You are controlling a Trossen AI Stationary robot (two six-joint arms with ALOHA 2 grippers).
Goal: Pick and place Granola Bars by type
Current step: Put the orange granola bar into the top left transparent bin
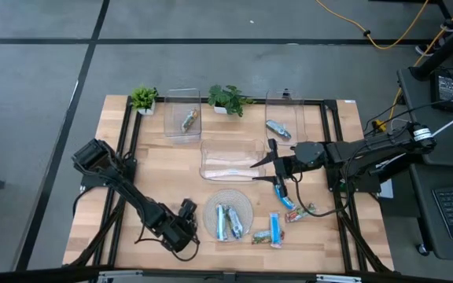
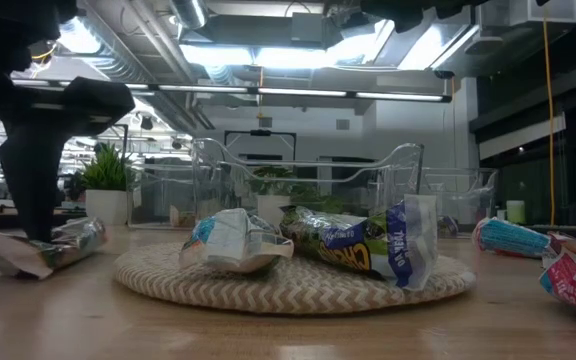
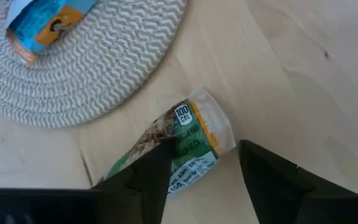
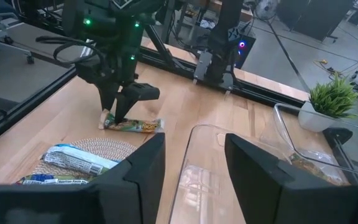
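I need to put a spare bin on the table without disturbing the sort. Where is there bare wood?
The widest bare patch lies between the left plant, the left bin and the left arm. The front right is crowded: bars on the woven mat, loose bars beside it, and the right claw above. The left claw straddles a green bar.

two bars (image 1: 229, 222) on the mat (image 1: 244, 206), bins (image 1: 230, 159) behind.

Robotics lab; framed wooden table (image 1: 171, 181); exposed ceiling ducts (image 2: 148, 50); floor cables (image 1: 384, 35)
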